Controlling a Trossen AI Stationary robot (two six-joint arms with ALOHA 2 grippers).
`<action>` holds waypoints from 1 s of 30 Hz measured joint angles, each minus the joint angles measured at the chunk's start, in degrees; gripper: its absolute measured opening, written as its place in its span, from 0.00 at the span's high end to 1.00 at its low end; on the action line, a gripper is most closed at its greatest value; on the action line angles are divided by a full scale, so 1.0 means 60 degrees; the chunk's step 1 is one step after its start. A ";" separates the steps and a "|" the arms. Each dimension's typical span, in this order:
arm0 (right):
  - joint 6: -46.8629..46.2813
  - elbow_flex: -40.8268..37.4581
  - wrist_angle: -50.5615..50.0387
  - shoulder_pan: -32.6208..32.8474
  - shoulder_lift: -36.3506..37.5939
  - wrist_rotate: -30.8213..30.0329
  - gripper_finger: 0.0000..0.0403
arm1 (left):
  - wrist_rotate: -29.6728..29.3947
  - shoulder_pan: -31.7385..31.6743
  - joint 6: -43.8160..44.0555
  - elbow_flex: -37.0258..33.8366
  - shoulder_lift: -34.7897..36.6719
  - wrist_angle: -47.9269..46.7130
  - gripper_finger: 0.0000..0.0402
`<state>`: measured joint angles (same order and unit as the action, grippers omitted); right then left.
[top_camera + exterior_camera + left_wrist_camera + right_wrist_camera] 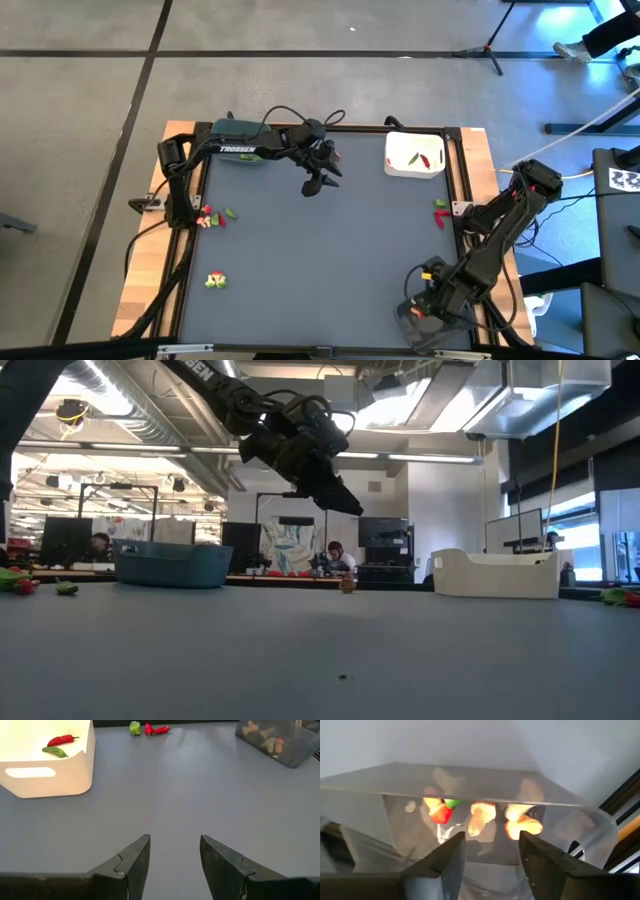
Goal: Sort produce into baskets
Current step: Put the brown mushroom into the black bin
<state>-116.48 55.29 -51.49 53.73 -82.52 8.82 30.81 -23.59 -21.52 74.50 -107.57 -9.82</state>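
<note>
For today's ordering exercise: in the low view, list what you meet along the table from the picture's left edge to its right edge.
Red and green produce → blue-grey tub → small tan piece → white tub → green and red produce at the right edge. The left gripper hangs above, between the two tubs.

Three baskets: blue tub (238, 131), white tub (414, 154), grey tray (428, 325).

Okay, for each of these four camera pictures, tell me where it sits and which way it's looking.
High view: overhead, straight down on the table; both arms show.
Low view: table height, looking level into the room; left gripper hangs above.
Left wrist view: past its open fingers toward the white plastic tub.
Right wrist view: above the clear dark-grey tray, fingers apart.
Shared: white tub appears in high, low and left wrist views.
</note>
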 joint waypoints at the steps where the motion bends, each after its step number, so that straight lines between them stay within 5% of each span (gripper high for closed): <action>1: 0.0022 0.0000 0.0037 -0.0050 0.0094 0.0009 0.51 | 0.0000 0.0000 0.0003 0.0000 0.0000 0.0009 0.58; 5: 0.0285 0.0142 0.0161 -0.0420 0.0500 -0.0212 0.46 | -0.0213 0.0018 0.0031 0.0000 0.0000 0.0046 0.58; 9: 0.0936 0.0498 0.0127 -0.0900 0.0795 -0.1097 0.45 | -0.1535 0.0019 0.0386 0.0000 0.0000 -0.0019 0.58; 15: 0.2640 0.0736 0.0115 -0.1757 0.0816 -0.3754 0.45 | -0.3659 -0.0146 0.0611 0.0000 -0.0007 -0.0027 0.58; 21: 0.4542 0.0736 0.0096 -0.2724 0.0776 -0.6214 0.45 | -0.3817 -0.0551 0.1693 0.0018 -0.0505 0.0468 0.58; 30: 0.6827 0.0732 0.0050 -0.4094 0.0776 -0.6552 0.45 | -0.4207 -0.0939 0.1785 0.2273 -0.1981 -0.1477 0.58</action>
<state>-75.52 59.68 -51.19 29.16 -77.87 -30.50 5.57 -29.23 -10.81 88.14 -119.46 -18.69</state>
